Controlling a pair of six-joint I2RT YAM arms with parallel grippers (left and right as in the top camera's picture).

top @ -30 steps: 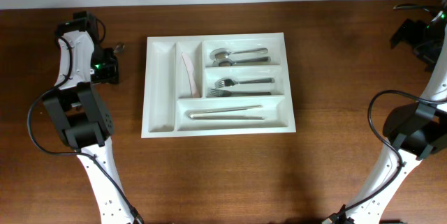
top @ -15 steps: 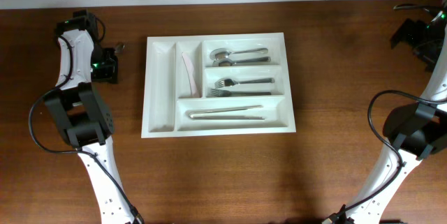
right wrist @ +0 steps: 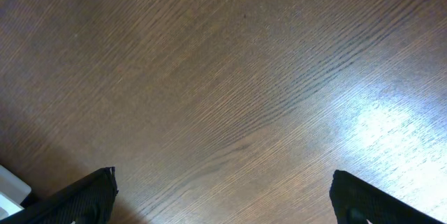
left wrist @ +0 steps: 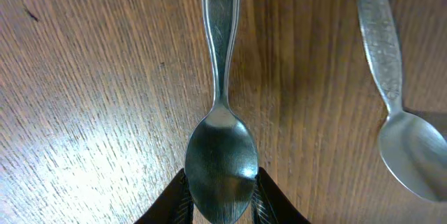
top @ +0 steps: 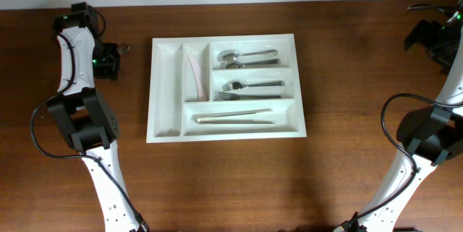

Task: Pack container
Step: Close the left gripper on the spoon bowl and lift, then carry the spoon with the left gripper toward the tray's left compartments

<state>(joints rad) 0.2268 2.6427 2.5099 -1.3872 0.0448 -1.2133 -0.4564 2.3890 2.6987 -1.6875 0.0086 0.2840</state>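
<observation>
**Overhead.** The container lies at the centre of the table. Its upper right compartment holds spoons, the one below holds forks, and the lowest holds long slim pieces. A pale item lies in one narrow compartment, and the far left compartment is bare. The left gripper sits at the upper left, well apart from the container. Over the last second it has shifted a little toward the top edge of the frame. The right gripper has stayed parked at the upper right edge.

**Left wrist.** The fingers pinch the bowl of a spoon, with its handle running to the top of the frame. A second spoon lies loose at the right.

**Right wrist.** The fingers are spread wide over bare wood and hold nothing.

**Reading.** The grip looks secured and the shift is probably the start of a lift. The pinched spoon probably belongs with the other spoons, and the second spoon is left to pack.
</observation>
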